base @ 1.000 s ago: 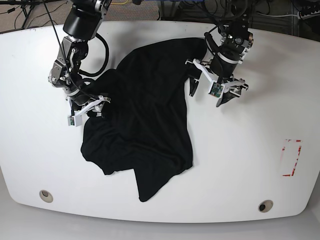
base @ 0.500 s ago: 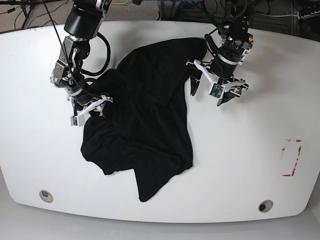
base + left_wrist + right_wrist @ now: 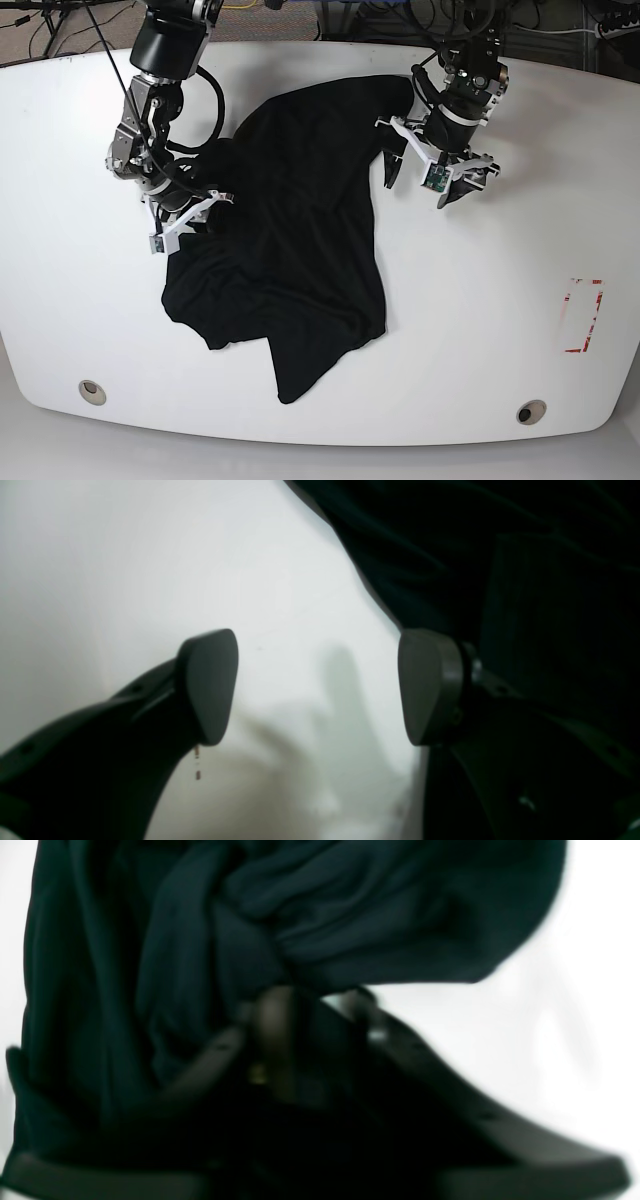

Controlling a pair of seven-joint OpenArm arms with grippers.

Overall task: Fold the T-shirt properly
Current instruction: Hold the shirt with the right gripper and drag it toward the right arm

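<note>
White table [image 3: 480,330] is carrying the crumpled black T-shirt [image 3: 290,250] sprawling across its middle, right gripper [image 3: 190,213] is pinching a bunched fold at the shirt's edge, left gripper [image 3: 437,172] is hovering wide apart over bare table just beside the shirt.
</note>
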